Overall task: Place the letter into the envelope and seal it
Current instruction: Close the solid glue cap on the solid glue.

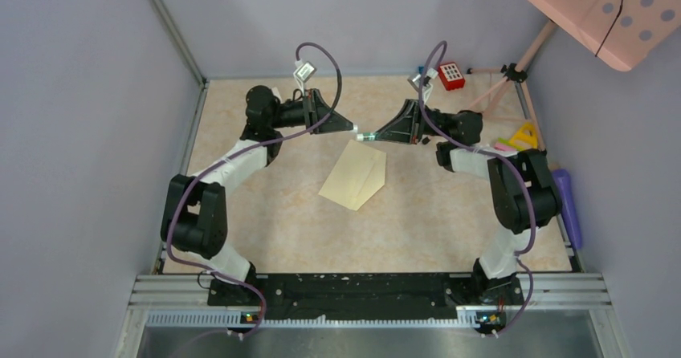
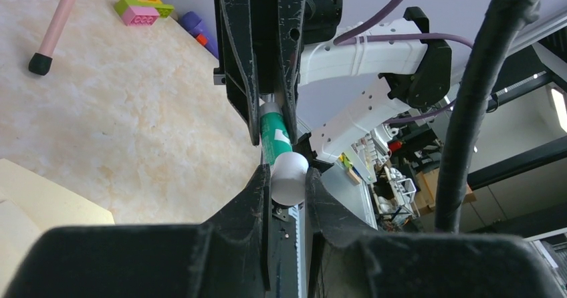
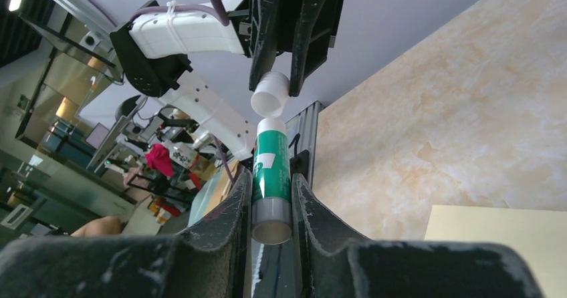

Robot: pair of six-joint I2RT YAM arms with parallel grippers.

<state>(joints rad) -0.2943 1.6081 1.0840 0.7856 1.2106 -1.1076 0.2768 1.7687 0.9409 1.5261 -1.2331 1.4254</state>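
the cap [image 3: 269, 94] was clamped in the left gripper [image 1: 350, 126], the glue stick [image 3: 271, 171] in the right gripper [image 1: 376, 136]. the envelope [image 1: 353, 177] was seen just beneath the stick.

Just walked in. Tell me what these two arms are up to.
The right end effector grips a green glue stick, and the left end effector grips its white cap. The two meet tip to tip in mid-air, with the cap just off the stick. The envelope lies on the table below them, its pointed flap apparently open and not yet sealed.
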